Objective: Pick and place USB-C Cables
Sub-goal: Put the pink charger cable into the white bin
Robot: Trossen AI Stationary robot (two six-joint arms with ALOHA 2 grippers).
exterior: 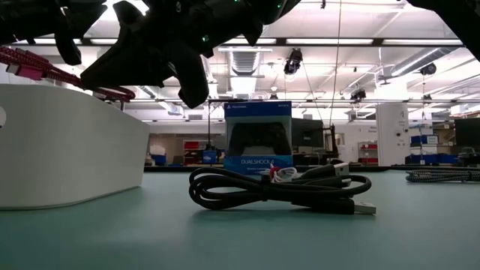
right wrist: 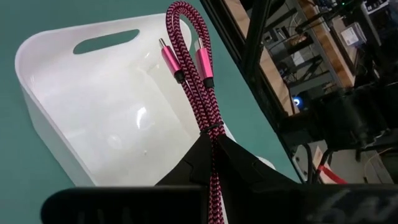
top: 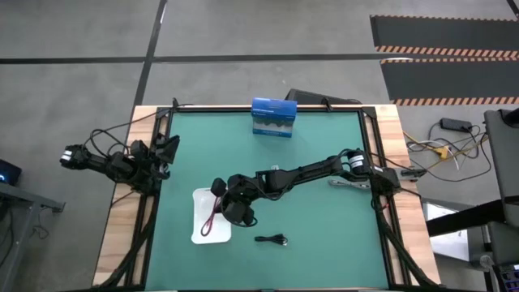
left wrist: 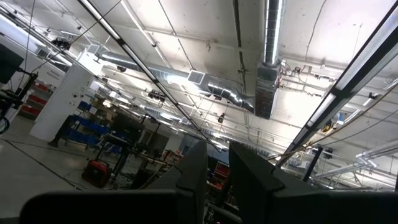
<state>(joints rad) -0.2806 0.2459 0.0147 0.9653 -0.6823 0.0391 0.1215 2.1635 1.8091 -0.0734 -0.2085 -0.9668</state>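
Observation:
The pink-red braided USB-C cable [right wrist: 193, 68], folded into a bundle, is over the white tray [right wrist: 93, 124], and my right gripper [right wrist: 211, 140] is shut on it. In the high view that gripper [top: 220, 203] is over the tray [top: 201, 231] at centre left. The low view shows the pink cable [exterior: 30, 64] above the tray's rim [exterior: 67, 90]. The black coiled cable [top: 272, 239] lies flat on the green mat [top: 324, 227], to the right of the tray, and also shows in the low view [exterior: 277, 191]. My left gripper [left wrist: 217, 180] is at the table's left edge, pointing up, slightly open and empty. My right gripper pinches several strands of the pink cable bundle [right wrist: 210, 127] between its two fingers. It comes slanting down from the table's right side, and the cable runs along the fingers. The folded end [right wrist: 183, 9] and both connectors [right wrist: 169, 57] stick out past the fingertips, over the tray.
A blue game-controller box [top: 273, 118] stands at the table's far edge. Black frame bars [top: 154, 203] run along the left and right sides. Beside the right arm's base lies a grey braided cable, bundled.

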